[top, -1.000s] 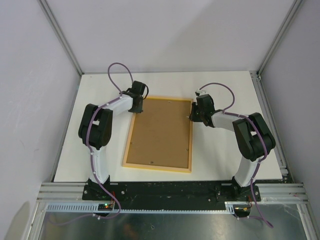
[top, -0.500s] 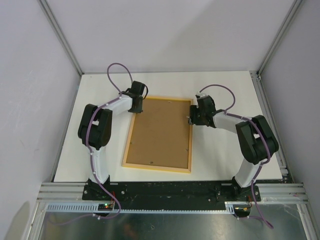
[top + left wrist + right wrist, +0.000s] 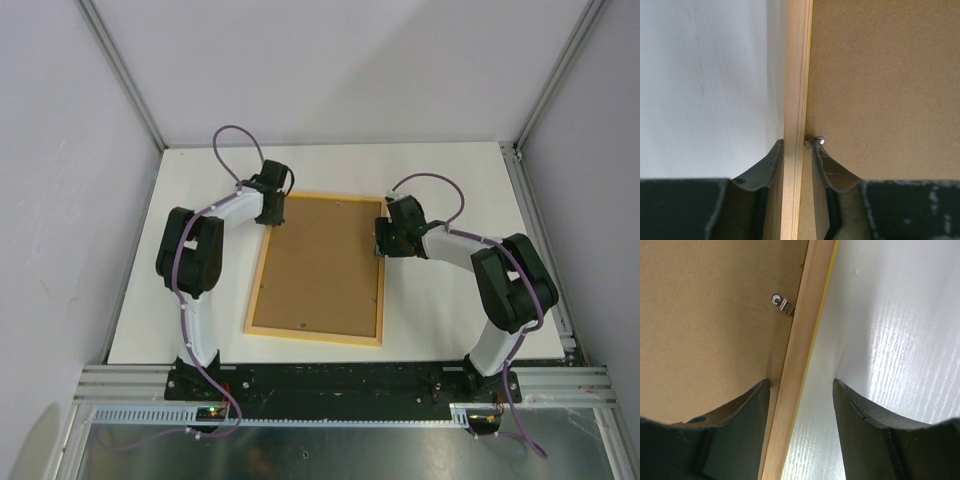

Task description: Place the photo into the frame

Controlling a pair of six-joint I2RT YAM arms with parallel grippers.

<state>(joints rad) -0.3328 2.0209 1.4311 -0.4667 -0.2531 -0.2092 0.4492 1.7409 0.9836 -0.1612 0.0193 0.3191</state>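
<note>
The frame (image 3: pixel 315 333) lies back up on the white table, its pale wood rail around a brown backing board (image 3: pixel 322 262). The photo is not in view. My left gripper (image 3: pixel 272 210) is at the frame's far left corner. In the left wrist view its gripper (image 3: pixel 797 145) is closed narrowly across the wood rail (image 3: pixel 797 75), next to a small metal tab (image 3: pixel 815 142). My right gripper (image 3: pixel 381 238) is at the frame's right edge. In the right wrist view it (image 3: pixel 801 382) is open and straddles the rail (image 3: pixel 810 315), one finger over the board (image 3: pixel 705 315), the other over the table.
A metal tab (image 3: pixel 781 302) sits on the board by the right rail. The white table (image 3: pixel 450 300) is walled by grey panels at left, right and back. Both arm bases stand at the near edge.
My right gripper has moved toward the near edge, along the frame's right rail. The left arm and the frame have not moved.
</note>
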